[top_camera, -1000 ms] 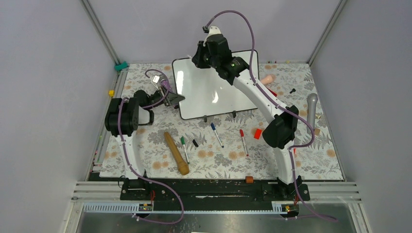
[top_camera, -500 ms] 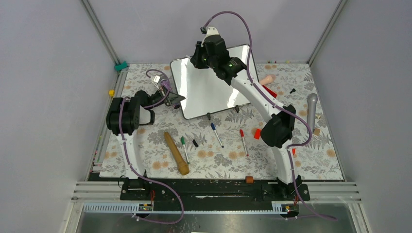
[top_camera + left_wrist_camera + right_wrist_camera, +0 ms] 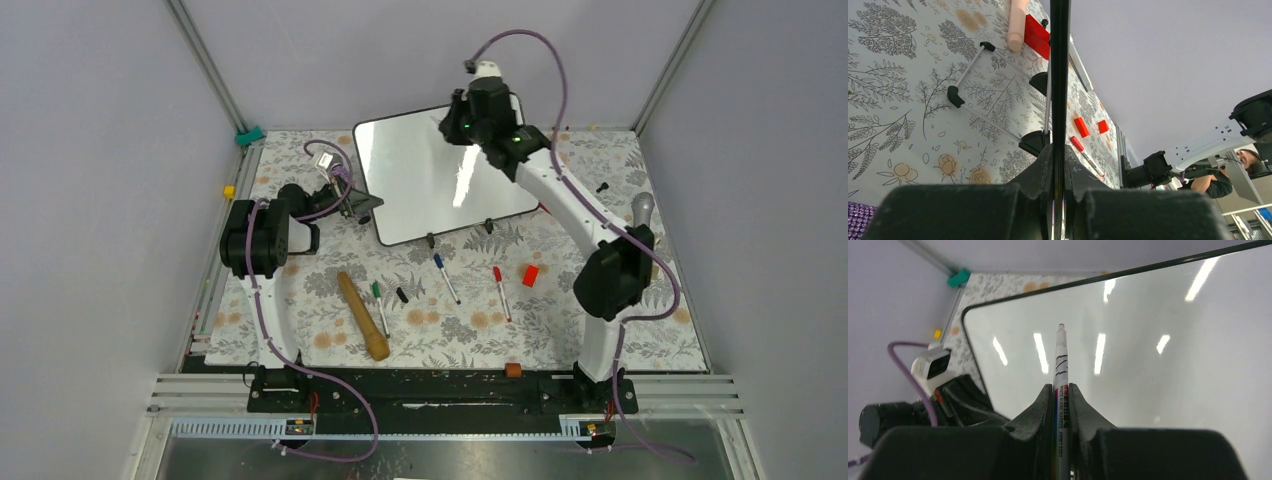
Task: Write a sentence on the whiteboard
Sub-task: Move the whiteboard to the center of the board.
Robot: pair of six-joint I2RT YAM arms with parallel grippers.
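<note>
The whiteboard (image 3: pixel 420 190) stands tilted at the back of the table, on its black feet. My left gripper (image 3: pixel 362 205) is shut on its left edge, and the left wrist view shows the thin black frame (image 3: pixel 1059 75) pinched between the jaws (image 3: pixel 1060 165). My right gripper (image 3: pixel 465 125) hovers over the board's upper right part, shut on a white whiteboard marker (image 3: pixel 1061 365) that points at the board (image 3: pixel 1148 355) with its tip apart from the surface. The sentence is not in view; the board's visible face shows only light reflections.
On the floral cloth in front of the board lie a green marker (image 3: pixel 379 305), a blue marker (image 3: pixel 445 276), a red marker (image 3: pixel 501 292), a black cap (image 3: pixel 402 295), a wooden pestle (image 3: pixel 362 315) and a red block (image 3: pixel 530 275). A grey microphone (image 3: pixel 642 215) lies at the right.
My left gripper has shut on the board's edge, and the board has tipped and turned slightly. My right arm has swung right across the board's top with the marker.
</note>
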